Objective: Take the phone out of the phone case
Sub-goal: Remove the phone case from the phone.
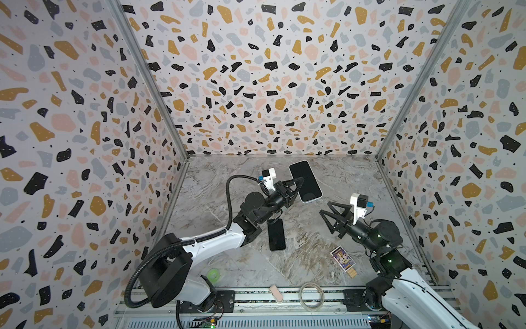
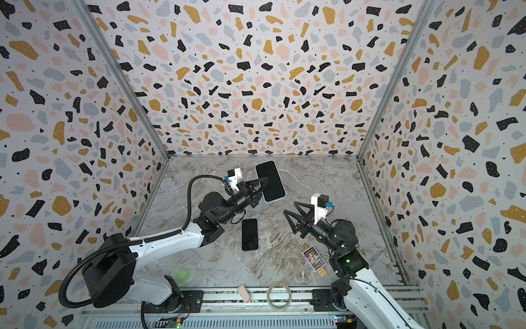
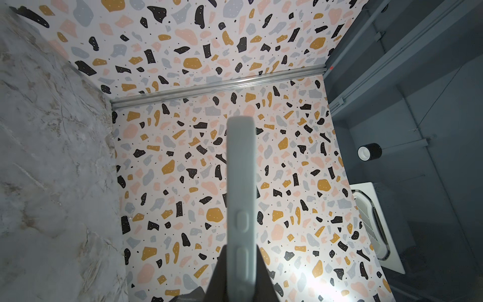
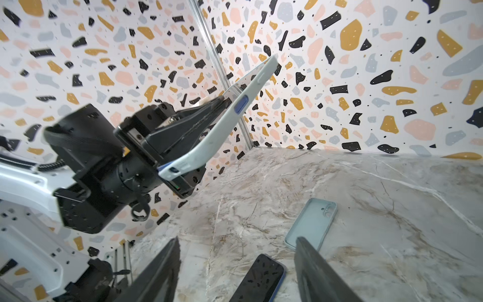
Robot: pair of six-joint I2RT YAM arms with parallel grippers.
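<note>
Left hand (image 1: pixel 300 182) pinches the cased phone (image 1: pixel 308 182) aloft, right hand (image 1: pixel 324 207) apart, open.

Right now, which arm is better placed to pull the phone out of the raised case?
Probably the right. The left gripper is shut on the cased phone, holding it aloft, so it is busy; the right gripper is open, empty and pointed toward it.

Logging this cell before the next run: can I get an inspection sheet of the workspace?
Surface: marble-look table, no spills seen.
Job's things: cased phone held off the table; bare phone and empty case lying flat.
Clutter: card, green ring, pink block, clear loop.
End effectors: left end effector shut on the cased phone; right end effector open, empty.
Cables: black hose along the left arm.
Surroundings: speckled walls.
</note>
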